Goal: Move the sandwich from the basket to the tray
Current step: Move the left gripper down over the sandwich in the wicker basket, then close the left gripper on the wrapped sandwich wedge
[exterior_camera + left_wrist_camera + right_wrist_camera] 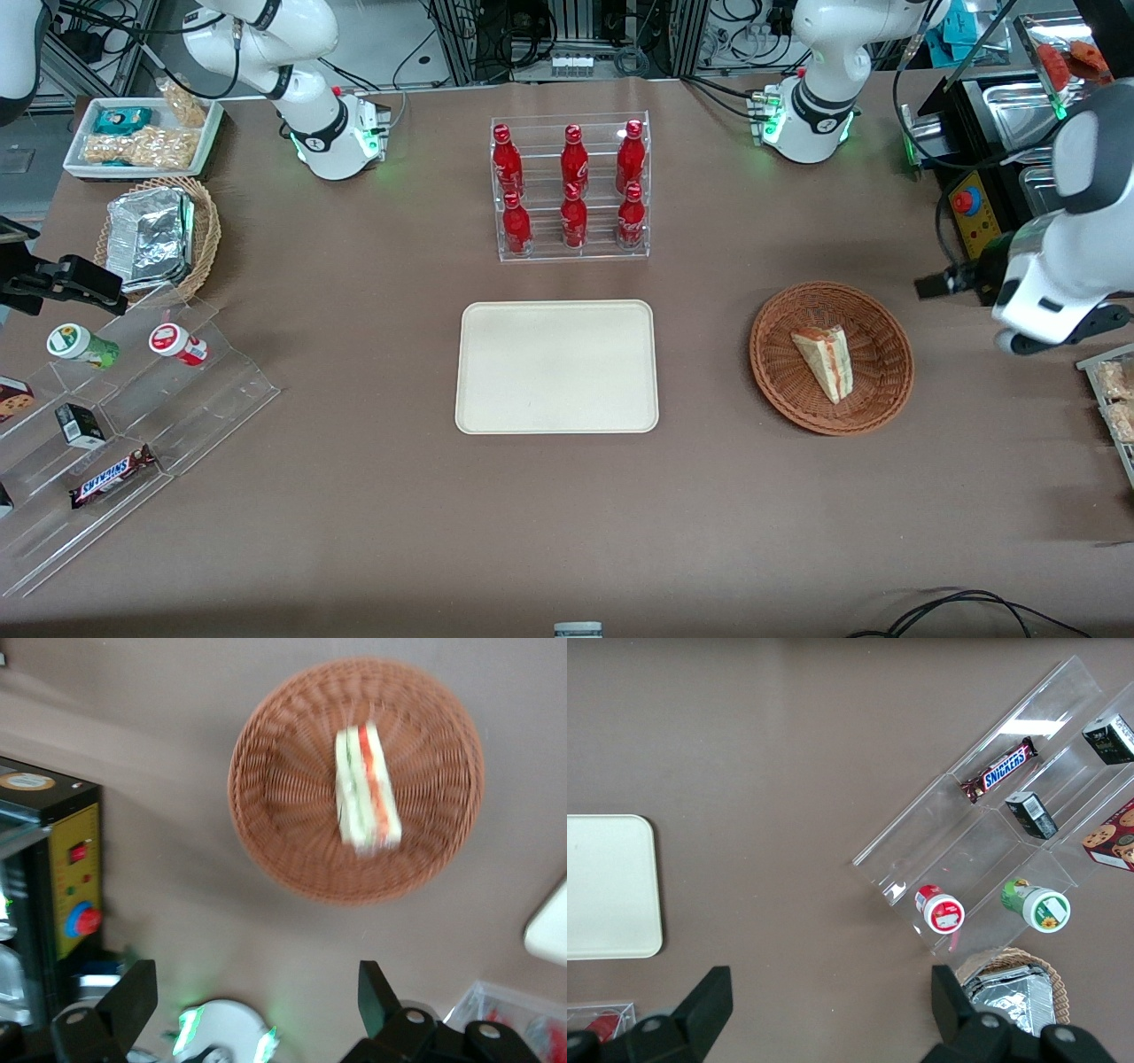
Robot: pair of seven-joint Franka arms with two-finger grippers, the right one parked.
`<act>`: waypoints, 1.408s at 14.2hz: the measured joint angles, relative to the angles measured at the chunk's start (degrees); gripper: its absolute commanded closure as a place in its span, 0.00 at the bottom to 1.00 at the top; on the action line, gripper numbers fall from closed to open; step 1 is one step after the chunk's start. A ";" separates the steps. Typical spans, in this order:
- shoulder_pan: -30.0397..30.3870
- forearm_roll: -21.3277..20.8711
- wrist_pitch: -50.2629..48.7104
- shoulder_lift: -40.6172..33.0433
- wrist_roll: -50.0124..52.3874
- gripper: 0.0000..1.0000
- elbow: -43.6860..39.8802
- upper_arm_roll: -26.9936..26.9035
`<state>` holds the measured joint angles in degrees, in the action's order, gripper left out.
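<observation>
- Wicker basket (831, 357) holds the sandwich (824, 361); our gripper (257, 992) hangs beside it, jaws spread, empty.
- We should straddle the wedge's flat bread faces, then carry it to the tray (556, 366).

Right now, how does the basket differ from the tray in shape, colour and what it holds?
The basket is round, woven and reddish-brown; the tray is rectangular, smooth and cream. The basket holds the sandwich; nothing lies on the tray. The basket has sloping sides, while the tray is flat with a low rim. Both rest on the brown table. The end effector hangs open above the table, beside the basket.
</observation>
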<state>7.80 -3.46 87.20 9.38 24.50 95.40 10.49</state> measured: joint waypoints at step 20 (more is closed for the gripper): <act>-2.04 0.19 45.82 2.24 14.13 0.00 30.59 0.98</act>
<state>5.76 -3.27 133.02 11.61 38.63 125.99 11.47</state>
